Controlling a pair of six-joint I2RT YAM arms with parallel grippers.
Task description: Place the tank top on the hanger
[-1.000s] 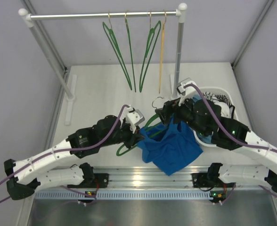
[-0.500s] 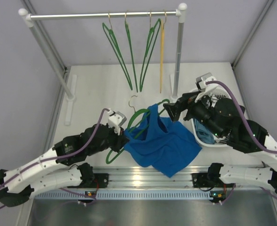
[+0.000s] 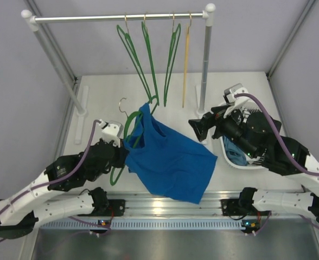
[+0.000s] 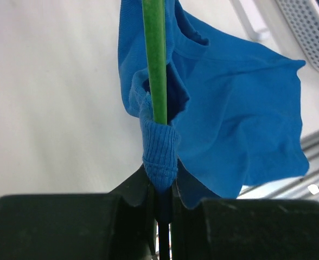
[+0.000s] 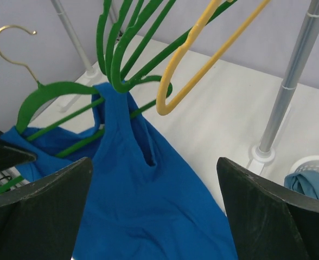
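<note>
Draping off hanger (image 4: 154, 54), tank top (image 3: 170, 162) ends near table (image 3: 105, 97) edge.

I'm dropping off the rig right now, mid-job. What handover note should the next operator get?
Left gripper: shut on the hanger, with one strap of the tank top pinched against the green bar.
Right gripper: open, empty, beside the basket, facing the top.
Done: the top hangs from the hanger by at least that strap.
Left: the views don't show whether the other strap is seated on the far shoulder; check it, seat it if needed, and square the top.
</note>
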